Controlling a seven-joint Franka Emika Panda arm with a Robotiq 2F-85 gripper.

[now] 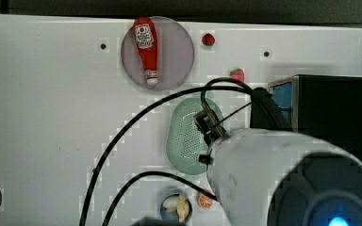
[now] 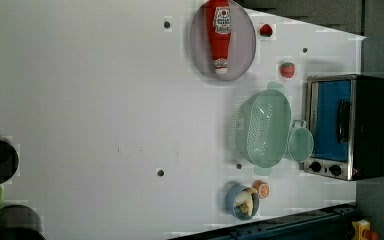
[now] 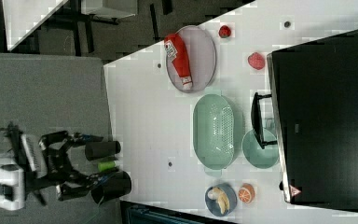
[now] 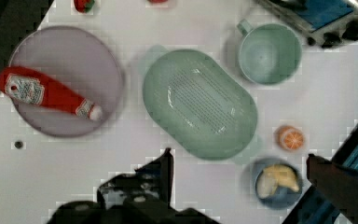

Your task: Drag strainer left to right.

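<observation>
Strainer (image 2: 264, 127) is the landmark here: it lies on the white table (image 2: 95, 100), empty, with its long side pointing toward the plate (image 2: 245, 47). Just beside the strainer, between it and the oven (image 2: 347, 125), stands the cup (image 2: 300, 144), nearly touching its rim. The plate lies near one end of the strainer and carries the ketchup bottle (image 2: 219, 35), which lies flat. Near the other end of the strainer are the blue bowl (image 2: 240, 201) with pale food inside and the orange slice (image 2: 261, 189). Two strawberries (image 2: 287, 69) lie further from the strainer, beyond the plate side. Gripper (image 4: 240, 170) hangs above the strainer's end near the bowl, fingers (image 4: 161, 175) spread wide, holding nothing and touching nothing.
</observation>
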